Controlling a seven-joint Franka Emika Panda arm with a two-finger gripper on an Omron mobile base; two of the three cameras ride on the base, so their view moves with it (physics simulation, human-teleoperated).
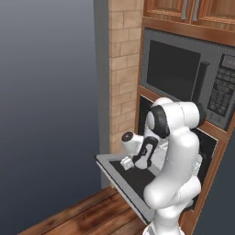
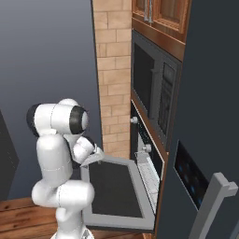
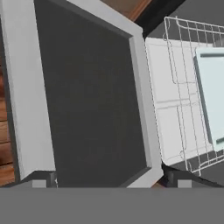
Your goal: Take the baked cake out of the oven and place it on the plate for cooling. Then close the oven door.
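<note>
The wide drop-down oven door [image 2: 114,186], grey frame around dark glass, lies fully open beneath the black built-in oven [image 2: 148,164]. The two-finger gripper [image 3: 111,181] hovers above it, fingertips spread wide, holding nothing. A white wire rack [image 3: 183,96] carries a pale tray [image 3: 214,96]; no cake is recognisable, so retrieval, plating and closing seem left. No legible writing

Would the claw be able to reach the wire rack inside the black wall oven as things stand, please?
Probably yes. The grey-framed dark-glass oven door lies folded down flat, the claw hovers just above it, and the white wire rack shows in the open cavity of the black wall oven with nothing between.
</note>
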